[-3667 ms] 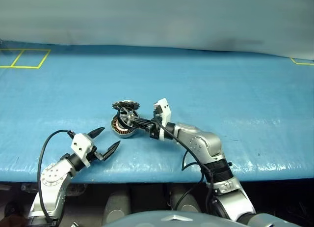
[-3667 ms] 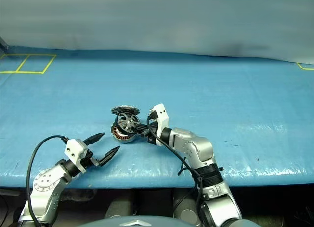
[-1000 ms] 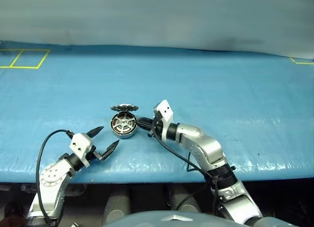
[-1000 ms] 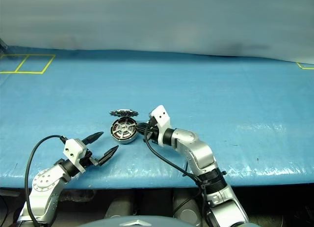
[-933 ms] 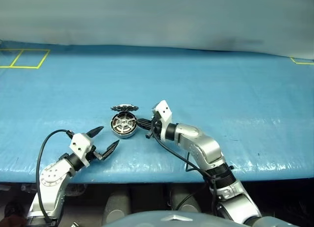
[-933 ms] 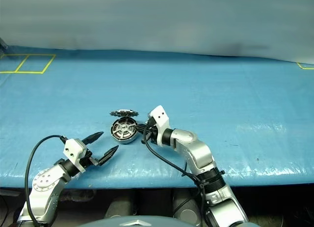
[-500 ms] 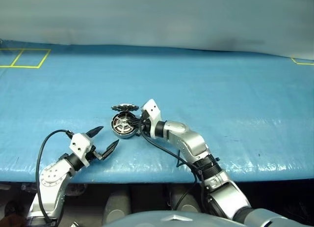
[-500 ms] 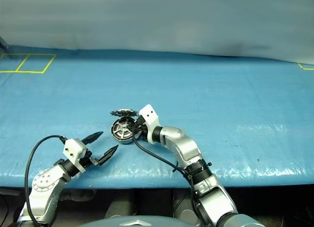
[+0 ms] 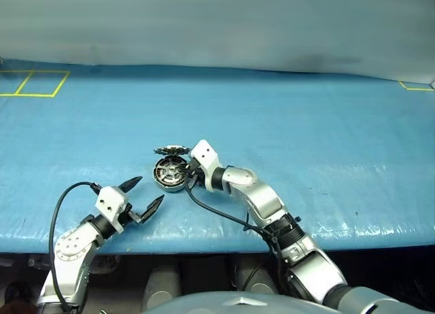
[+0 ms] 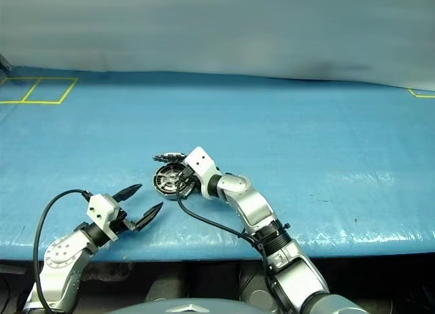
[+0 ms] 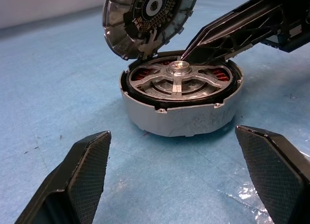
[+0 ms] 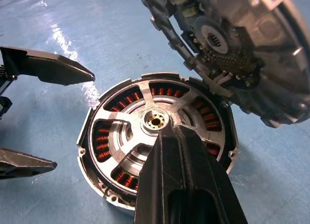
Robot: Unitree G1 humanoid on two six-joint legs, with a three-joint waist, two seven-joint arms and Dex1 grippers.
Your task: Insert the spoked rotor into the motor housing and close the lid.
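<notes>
Now right end effector (image 12: 167, 132) tips touch spoked rotor (image 12: 155, 136) hub.

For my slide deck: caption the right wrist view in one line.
Shut right gripper poised over the spoked rotor seated in the motor housing, lid open.

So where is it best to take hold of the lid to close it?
Probably the lid's free top rim, opposite the hinge. It stands nearly upright at the housing's far edge, inner face toward the rotor. Come from behind its outer face and push it down over the rotor.
</notes>
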